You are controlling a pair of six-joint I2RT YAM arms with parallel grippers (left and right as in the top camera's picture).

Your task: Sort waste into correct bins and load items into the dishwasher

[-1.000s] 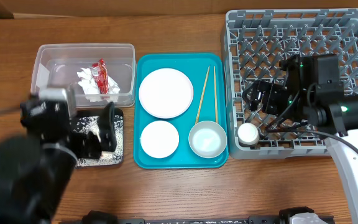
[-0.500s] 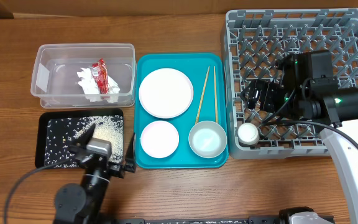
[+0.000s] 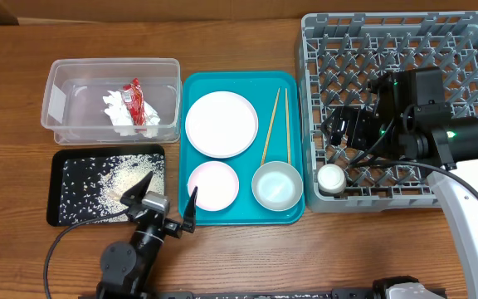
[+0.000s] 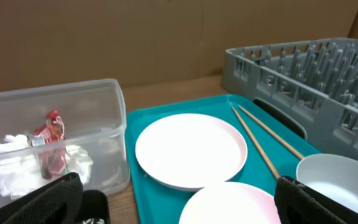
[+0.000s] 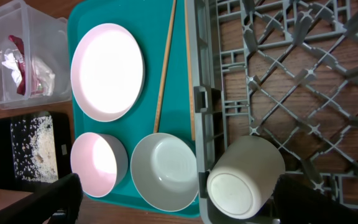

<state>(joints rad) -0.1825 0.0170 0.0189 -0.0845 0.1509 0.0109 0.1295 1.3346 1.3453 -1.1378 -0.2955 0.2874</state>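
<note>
**Cup in the rack, dishes on the tray**

A white cup (image 5: 244, 182) sits in the corner of the grey rack (image 5: 303, 93). Next to it, the teal tray (image 5: 138, 121) holds a plate (image 5: 107, 71), a pink bowl (image 5: 95, 171), a silvery bowl (image 5: 165, 171) and chopsticks (image 5: 165, 74).

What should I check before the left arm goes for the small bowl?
1. Left gripper open and empty: ok.
2. Small bowl uncovered: ok, it sits on the teal tray beside the silver bowl.
3. Wrapper and tissue in the tub: ok.
4. Rice in the black tray: ok.
5. Rack free to load: not ok, the open right gripper hangs over it by the cup.
</note>
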